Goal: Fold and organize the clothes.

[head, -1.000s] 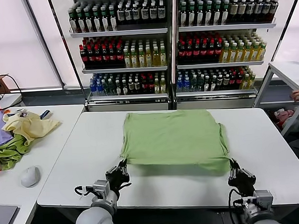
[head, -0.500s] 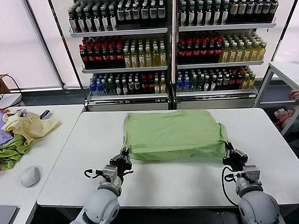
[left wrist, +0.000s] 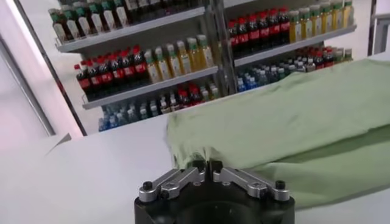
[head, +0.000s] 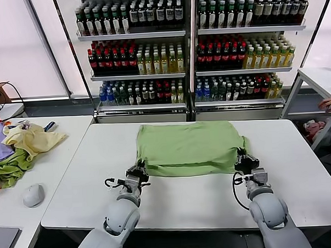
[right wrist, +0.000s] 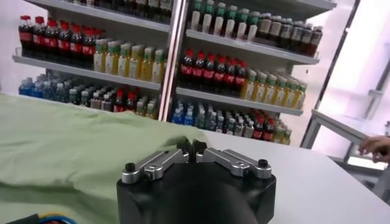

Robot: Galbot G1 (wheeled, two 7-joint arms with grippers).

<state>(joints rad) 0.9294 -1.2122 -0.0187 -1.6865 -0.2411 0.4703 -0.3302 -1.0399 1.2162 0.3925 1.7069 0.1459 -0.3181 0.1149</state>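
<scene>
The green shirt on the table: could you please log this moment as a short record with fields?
garment: green shirt, near hem folded up over itself
surface: white table
left pincer: shut on the shirt's near left corner
right pincer: shut on the shirt's near right corner
side table: heap of other clothes, computer mouse

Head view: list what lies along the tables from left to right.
Heap of garments → computer mouse → left gripper → light green shirt → right gripper, both grippers' jaws shut on the shirt's near hem.
</scene>
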